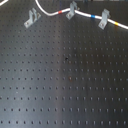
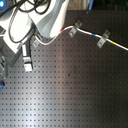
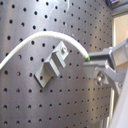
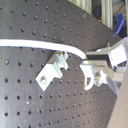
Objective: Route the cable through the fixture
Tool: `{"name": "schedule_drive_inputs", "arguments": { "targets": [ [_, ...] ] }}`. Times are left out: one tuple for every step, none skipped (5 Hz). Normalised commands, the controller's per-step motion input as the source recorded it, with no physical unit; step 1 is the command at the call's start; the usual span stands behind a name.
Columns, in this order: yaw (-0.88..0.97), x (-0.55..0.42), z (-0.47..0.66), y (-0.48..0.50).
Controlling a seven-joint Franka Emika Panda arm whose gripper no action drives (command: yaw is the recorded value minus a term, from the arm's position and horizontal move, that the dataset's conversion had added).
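A black perforated board [image 1: 65, 80] carries three clips along its far edge. The cable [image 3: 30, 40] is clamped in the gripper [image 3: 95, 62], poised over the last clip [image 3: 51, 67] — lowering between the prongs is called for.

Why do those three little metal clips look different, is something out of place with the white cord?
Nothing looks broken. The cable runs through two clips, but the third fixture, at the first exterior view's left, has no cord seated in it. In both wrist views the gripper holds the cable just above it.
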Motion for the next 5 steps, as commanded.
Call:
{"name": "schedule_drive_inputs", "arguments": {
  "targets": [
    [0.15,-0.026,0.43,0.347],
    [0.02,0.009,0.34,0.331],
    [0.00,0.184,0.29,0.200],
    [-0.18,-0.024,0.20,-0.120],
    [-0.39,-0.149,0.20,-0.218]
  ]
}}
